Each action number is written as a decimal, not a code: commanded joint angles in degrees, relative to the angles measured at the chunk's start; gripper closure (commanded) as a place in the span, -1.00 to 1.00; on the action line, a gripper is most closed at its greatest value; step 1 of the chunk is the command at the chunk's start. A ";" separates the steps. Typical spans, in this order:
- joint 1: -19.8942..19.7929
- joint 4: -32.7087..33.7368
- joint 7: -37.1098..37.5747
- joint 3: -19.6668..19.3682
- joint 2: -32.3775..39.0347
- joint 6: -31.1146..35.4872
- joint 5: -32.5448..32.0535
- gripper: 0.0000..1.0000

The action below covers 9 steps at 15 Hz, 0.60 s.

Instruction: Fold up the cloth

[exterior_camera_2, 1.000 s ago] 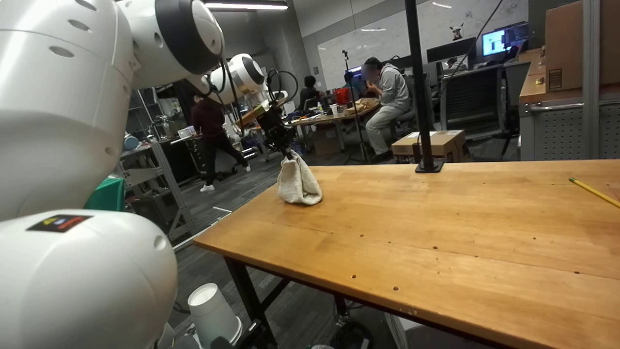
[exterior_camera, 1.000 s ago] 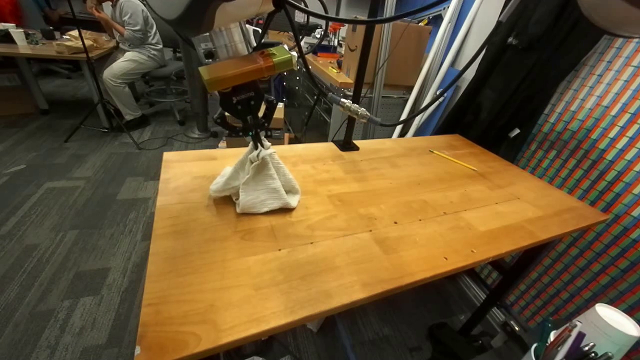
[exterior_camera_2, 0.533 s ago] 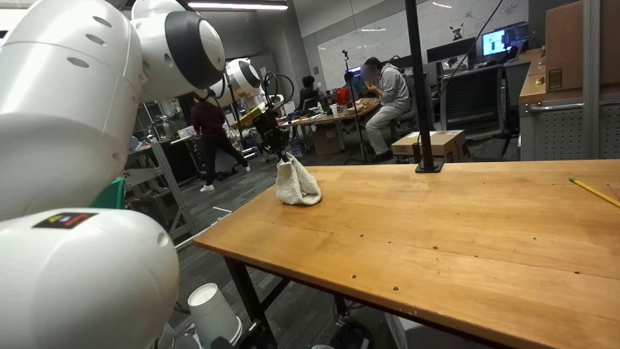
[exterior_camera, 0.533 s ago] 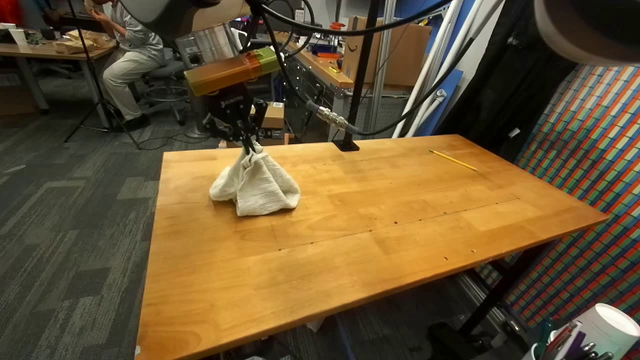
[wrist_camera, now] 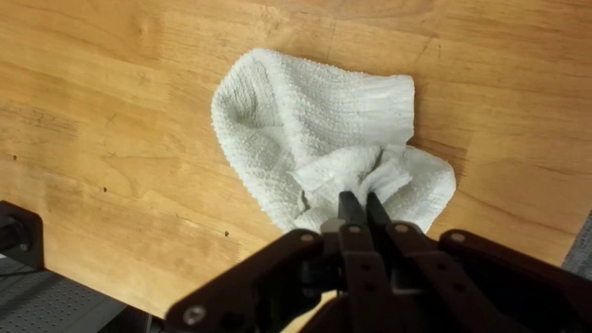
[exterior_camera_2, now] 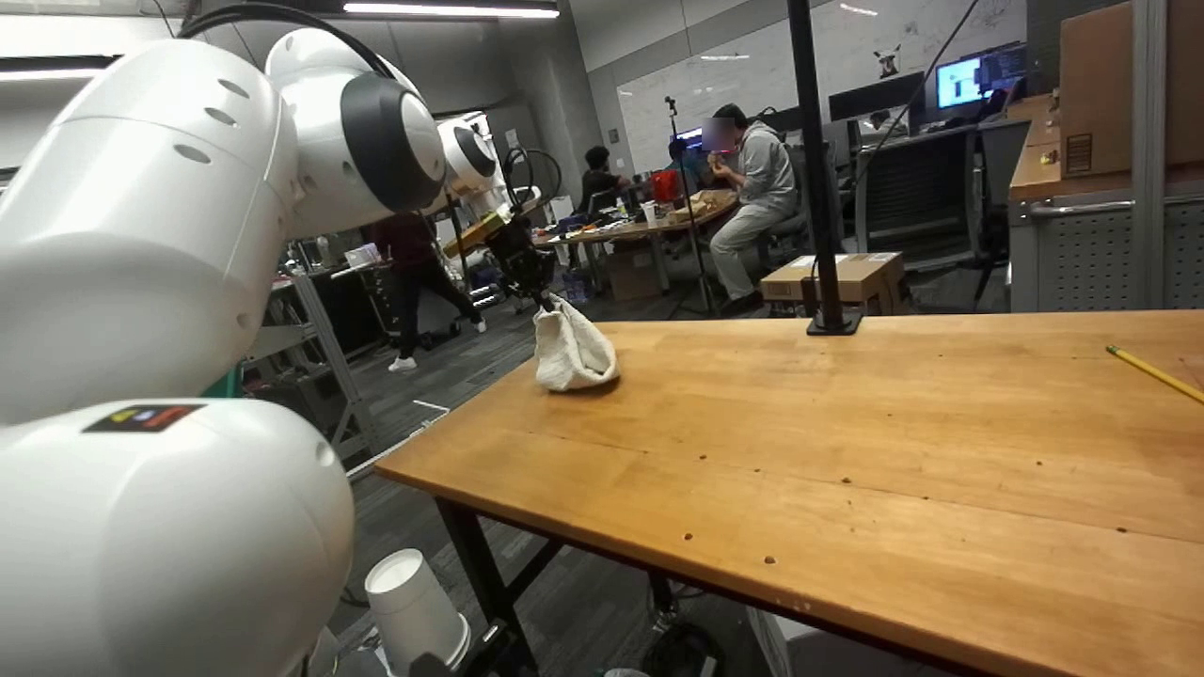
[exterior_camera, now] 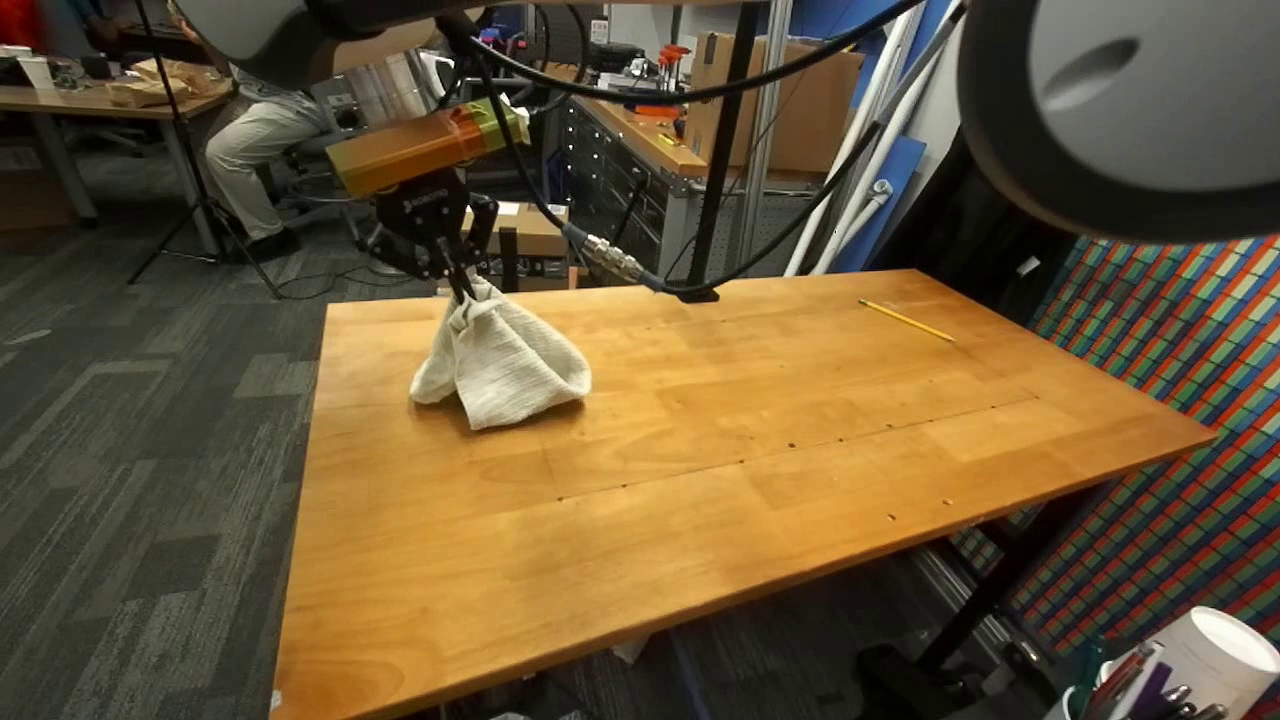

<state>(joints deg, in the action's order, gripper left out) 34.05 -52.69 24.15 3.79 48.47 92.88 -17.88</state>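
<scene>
- One wooden tabletop fills the middle of an exterior view; beyond its left edge lies grey carpet.
- Near the far left corner the pincer angles down, pinching a gathered peak of the cloth; in the wrist view its tips stand nearly together.
- Drawn up like a tent, the cloth rests its lower folds on the wood, near the left edge and the far edge.
- Beyond the far edge stands a cardboard box, its top closed.
- Open wood stretches from the cloth toward the right and near edges.
- A black post rises at the far edge; a cable sags across its foot in that view.
- A yellow pencil lies near the far right corner, well apart from the cloth.
- At lower right, pens stand bunched; what holds them is mostly cut off.
</scene>
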 commanded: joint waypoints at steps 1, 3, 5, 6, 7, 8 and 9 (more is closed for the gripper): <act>1.00 9.03 -1.67 -1.98 4.84 -1.38 -0.59 0.93; 0.10 9.10 -0.85 -1.99 5.43 -0.50 -0.51 0.93; -0.56 8.80 -0.42 -2.45 5.88 -0.13 -0.18 0.93; -0.89 8.69 -0.28 -2.61 6.09 -0.07 -0.08 0.93; -1.38 7.92 -0.02 -2.73 5.94 0.09 0.14 0.93; -1.75 7.72 0.15 -2.90 6.07 0.15 0.19 0.93; -2.27 6.97 0.48 -2.97 5.81 0.31 0.36 0.93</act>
<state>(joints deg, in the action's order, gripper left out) 32.85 -46.86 23.95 1.25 53.65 93.00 -17.88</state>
